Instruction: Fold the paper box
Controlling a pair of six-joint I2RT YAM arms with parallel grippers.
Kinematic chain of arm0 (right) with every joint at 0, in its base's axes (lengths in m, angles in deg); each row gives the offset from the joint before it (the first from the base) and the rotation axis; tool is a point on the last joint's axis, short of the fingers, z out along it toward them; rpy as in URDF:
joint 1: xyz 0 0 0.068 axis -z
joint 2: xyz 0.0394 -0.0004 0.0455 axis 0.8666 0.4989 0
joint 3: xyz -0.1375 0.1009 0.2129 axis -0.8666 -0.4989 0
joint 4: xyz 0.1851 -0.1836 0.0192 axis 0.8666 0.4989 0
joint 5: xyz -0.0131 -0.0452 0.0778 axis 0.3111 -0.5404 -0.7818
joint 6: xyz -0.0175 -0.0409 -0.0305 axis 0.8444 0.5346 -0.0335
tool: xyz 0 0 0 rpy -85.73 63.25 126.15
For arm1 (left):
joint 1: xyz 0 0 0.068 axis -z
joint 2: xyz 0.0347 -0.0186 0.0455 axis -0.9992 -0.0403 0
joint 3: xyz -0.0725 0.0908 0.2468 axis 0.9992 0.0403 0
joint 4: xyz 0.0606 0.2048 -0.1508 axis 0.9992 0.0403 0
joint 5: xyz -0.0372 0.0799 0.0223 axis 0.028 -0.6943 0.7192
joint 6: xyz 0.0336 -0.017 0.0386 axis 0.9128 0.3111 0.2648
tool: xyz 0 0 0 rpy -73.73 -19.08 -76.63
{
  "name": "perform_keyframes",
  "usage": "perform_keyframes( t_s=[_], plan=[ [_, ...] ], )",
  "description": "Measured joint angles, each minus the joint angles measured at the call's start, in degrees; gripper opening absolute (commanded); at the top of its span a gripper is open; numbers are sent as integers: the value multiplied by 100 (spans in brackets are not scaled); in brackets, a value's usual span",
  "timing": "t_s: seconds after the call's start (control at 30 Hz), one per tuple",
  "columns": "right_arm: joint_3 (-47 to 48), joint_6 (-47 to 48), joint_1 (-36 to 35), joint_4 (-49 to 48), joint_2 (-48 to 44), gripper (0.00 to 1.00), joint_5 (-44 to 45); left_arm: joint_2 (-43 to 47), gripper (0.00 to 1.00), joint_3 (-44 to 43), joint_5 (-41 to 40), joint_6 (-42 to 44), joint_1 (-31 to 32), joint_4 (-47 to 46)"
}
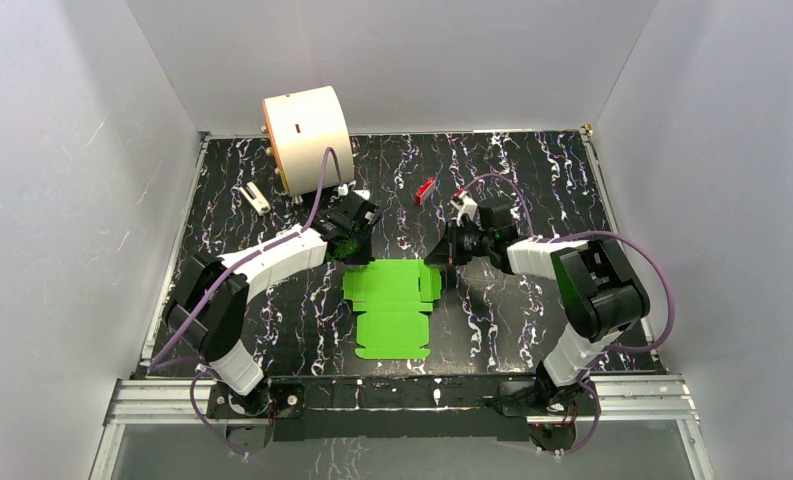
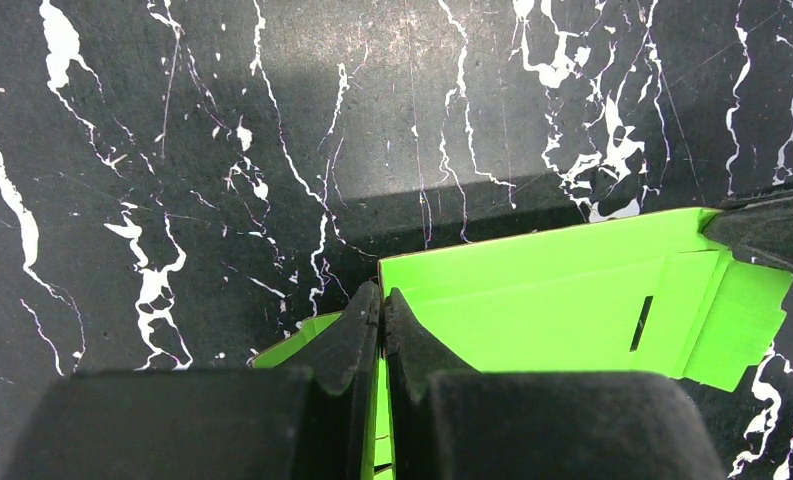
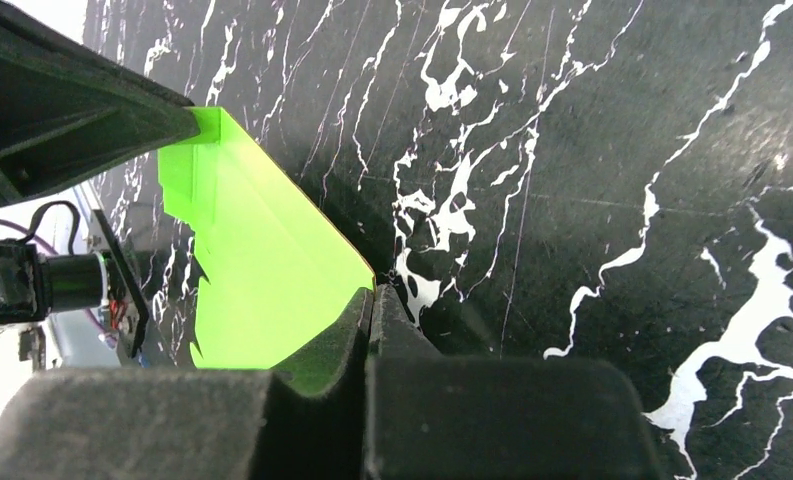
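As the left hand [image 2: 383,300] pinches the paper box [image 1: 392,300], the right hand [image 3: 370,297] clamps its other corner.

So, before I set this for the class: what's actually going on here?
Two robot arms are folding a bright green paper box, which is mostly a flat creased sheet on the black marbled table. The left gripper and right gripper are each shut on the sheet's far edge, one at each end. That far flap seems raised off the table, while the rest lies unfolded toward the arm bases.
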Motion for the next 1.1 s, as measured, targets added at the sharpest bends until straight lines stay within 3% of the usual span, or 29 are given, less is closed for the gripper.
perform_keyframes(
  t_s=[0.5,0.67,0.93,1.1],
  plan=[
    [1735,809,-597,2739,63,3,1926,-26,0,-24,199,-286,-26,-70],
    [2197,986,-796,3338,184,7,2472,-103,0,-81,192,-492,-26,-83],
    [2173,1233,-822,3309,197,24,2437,-238,0,-151,170,-546,-33,-101],
    [1714,1266,-588,2876,197,29,1753,-96,0,170,330,-431,-103,-481]
  ],
)
